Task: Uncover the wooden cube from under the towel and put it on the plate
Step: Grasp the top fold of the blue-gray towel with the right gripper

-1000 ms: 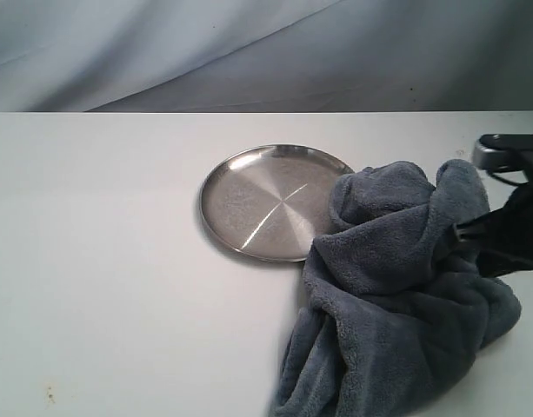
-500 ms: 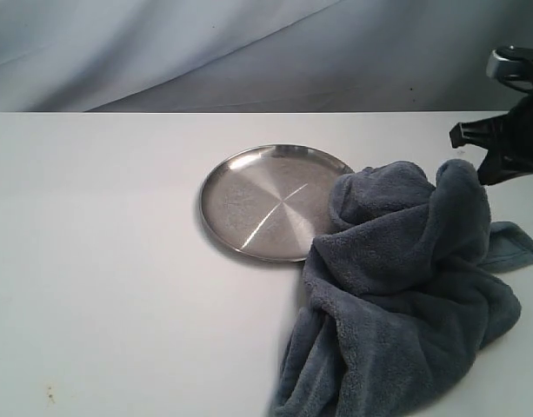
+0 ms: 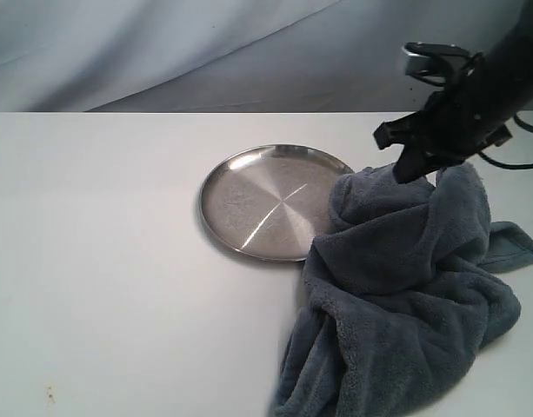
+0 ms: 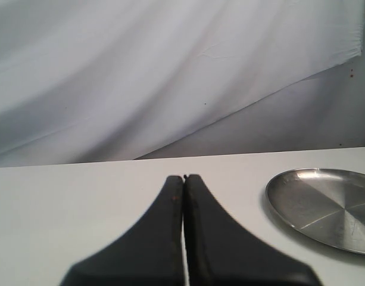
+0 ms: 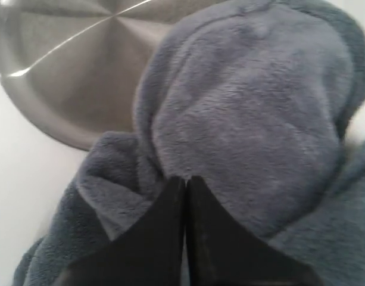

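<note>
The blue-grey towel (image 3: 396,287) lies bunched in thick folds at the right of the table, its far-left edge overlapping the rim of the silver plate (image 3: 249,204). The wooden cube is hidden; no part of it shows in any view. My right gripper (image 3: 406,171) is shut and hovers at the towel's far top fold. In the right wrist view its closed tips (image 5: 184,178) point at the towel (image 5: 247,119), with the plate (image 5: 63,77) beyond. My left gripper (image 4: 183,177) is shut and empty over bare table, the plate (image 4: 325,202) off to one side; the exterior view does not show it.
The white table (image 3: 101,261) stretches left of the plate. A grey-white cloth backdrop (image 3: 205,52) hangs behind the far edge. A narrow strip of towel (image 3: 512,243) sticks out at the far right.
My right gripper rose from low beside the towel's right side, then swung left to above its far top fold. A strip of towel came into view at the right.
</note>
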{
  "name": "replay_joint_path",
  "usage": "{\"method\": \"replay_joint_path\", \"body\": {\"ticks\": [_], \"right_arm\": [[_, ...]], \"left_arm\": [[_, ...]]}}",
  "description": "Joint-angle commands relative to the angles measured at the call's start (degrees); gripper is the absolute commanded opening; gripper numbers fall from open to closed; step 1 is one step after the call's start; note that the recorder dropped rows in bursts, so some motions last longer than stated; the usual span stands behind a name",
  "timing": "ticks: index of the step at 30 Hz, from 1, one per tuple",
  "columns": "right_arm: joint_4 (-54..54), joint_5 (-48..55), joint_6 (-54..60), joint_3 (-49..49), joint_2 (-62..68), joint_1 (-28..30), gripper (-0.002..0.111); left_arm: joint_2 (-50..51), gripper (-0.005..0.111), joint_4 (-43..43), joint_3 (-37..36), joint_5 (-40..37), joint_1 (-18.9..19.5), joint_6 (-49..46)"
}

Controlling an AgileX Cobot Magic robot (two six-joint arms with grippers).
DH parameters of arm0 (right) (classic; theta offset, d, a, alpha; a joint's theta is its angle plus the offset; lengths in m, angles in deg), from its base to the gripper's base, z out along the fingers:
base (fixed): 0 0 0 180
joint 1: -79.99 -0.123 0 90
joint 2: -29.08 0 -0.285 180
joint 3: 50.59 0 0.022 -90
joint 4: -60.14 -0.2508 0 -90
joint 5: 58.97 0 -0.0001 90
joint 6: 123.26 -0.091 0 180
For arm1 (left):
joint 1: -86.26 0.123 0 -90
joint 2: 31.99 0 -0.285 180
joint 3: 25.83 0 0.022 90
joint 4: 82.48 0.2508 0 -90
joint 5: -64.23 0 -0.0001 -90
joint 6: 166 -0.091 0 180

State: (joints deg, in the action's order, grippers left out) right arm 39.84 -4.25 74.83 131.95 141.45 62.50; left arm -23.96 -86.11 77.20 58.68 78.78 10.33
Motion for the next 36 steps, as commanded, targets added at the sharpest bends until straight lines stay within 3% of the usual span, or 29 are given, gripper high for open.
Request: {"method": "replay_joint_path", "body": {"ticks": [1, 9, 19, 29, 36], "right_arm": [[0.74, -0.42, 0.20, 0.29, -0.14, -4.43, 0.000], [10.36, 1.46, -5.47, -2.51, -0.65, -5.28, 0.000], [11.01, -13.07, -6.55, -19.83, -9.69, -5.28, 0.000], [10.26, -16.71, -6.77, -19.57, -10.33, -5.28, 0.000], [10.82, -15.08, -9.20, -14.20, -10.33, -5.28, 0.000]], "left_arm": [[-0.24, 0.000, -0.14, -0.25, 0.62, 0.12, 0.13], [-0.24, 0.000, -0.14, -0.25, 0.62, 0.12, 0.13], [-0.24, 0.000, -0.14, -0.25, 0.62, 0.12, 0.13], [-0.24, 0.000, -0.14, -0.25, 0.62, 0.12, 0.13], [-0.24, 0.000, -0.14, -0.25, 0.62, 0.12, 0.13]]}}
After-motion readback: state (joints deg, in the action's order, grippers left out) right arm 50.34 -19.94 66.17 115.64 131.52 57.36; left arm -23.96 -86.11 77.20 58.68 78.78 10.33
